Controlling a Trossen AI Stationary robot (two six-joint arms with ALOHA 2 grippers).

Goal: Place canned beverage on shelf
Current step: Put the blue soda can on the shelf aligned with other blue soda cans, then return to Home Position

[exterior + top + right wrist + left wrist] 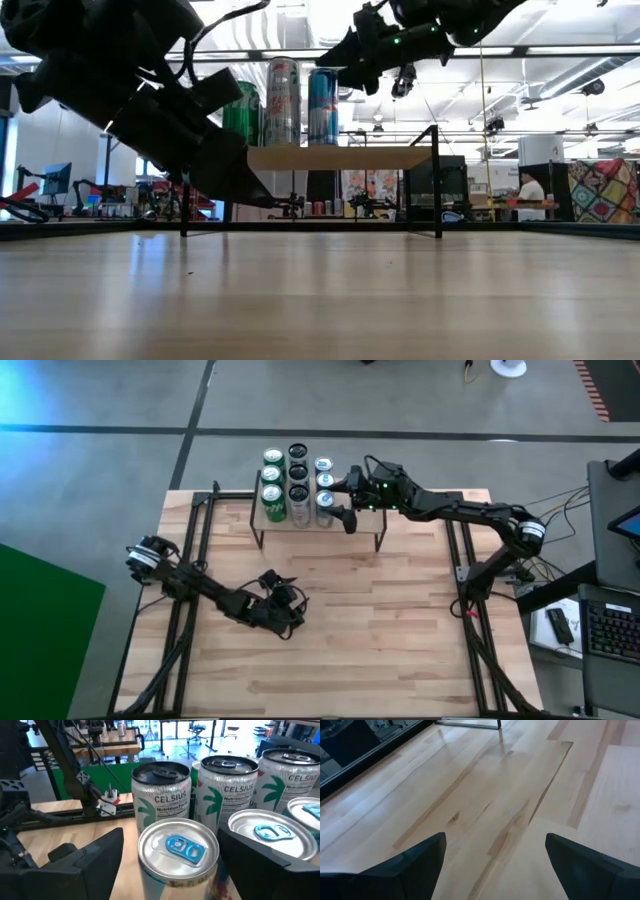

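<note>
The shelf (372,520), a low wooden plank on black wire legs, stands at the table's far middle and carries several upright cans (298,482) in three rows. My right gripper (170,860) reaches level from the table's right. Its fingers stand on either side of the near can (177,851) of the right row, a silver-topped can with a blue tab that stands on the plank. A gap shows beside one finger. My left gripper (492,850) hovers open just over bare tabletop a little left of the table's center (285,608), with nothing between its fingers.
Celsius cans (161,795) stand close behind the blue-tab can, and another blue-tab can (270,832) is beside it on the far side. Black frame rails (190,550) run along the table's left and right sides. Bare wood (380,630) lies in front of the shelf.
</note>
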